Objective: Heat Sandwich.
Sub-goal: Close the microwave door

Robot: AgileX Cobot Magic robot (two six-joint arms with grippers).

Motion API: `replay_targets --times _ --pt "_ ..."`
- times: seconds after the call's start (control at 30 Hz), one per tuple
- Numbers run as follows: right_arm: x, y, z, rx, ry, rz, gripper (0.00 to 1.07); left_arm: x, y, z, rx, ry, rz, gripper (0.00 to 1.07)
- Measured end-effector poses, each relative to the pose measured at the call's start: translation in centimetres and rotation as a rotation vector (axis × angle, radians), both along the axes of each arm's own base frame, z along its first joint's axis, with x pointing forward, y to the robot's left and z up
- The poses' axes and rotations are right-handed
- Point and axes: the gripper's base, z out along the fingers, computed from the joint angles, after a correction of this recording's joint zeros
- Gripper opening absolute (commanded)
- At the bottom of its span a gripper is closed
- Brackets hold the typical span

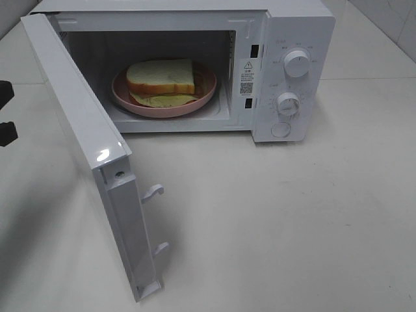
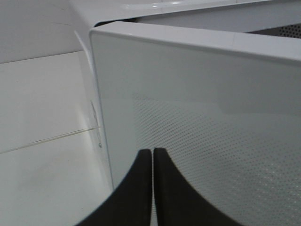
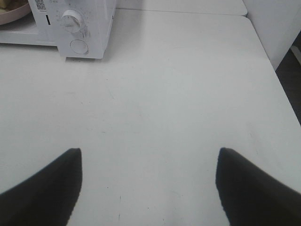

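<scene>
One white tabletop (image 1: 292, 227) carries everything I see. The microwave (image 1: 299, 26) sits toward its far edge, with its door (image 1: 78, 123) swung wide toward the near left corner. Inside the cavity, a round pink plate (image 1: 208, 88) holds the sandwich (image 1: 160, 76), white bread above a pale green layer. My left end effector (image 2: 152, 155) is clenched on nothing, close to the door's outer face; I cannot tell whether it touches. My right end effector (image 3: 149, 151) is released, fingers spread above the tabletop, well apart from the microwave.
</scene>
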Motion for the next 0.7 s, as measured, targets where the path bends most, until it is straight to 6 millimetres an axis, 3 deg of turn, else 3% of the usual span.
replay_targets --times 0.3,0.7 --pt "0.0 0.0 0.0 0.000 0.000 0.000 0.76 0.6 -0.4 -0.5 -0.027 0.032 -0.040 0.00" --pt "0.0 0.0 0.0 0.000 0.000 0.000 0.76 0.6 -3.8 -2.1 -0.016 0.081 -0.107 0.00"
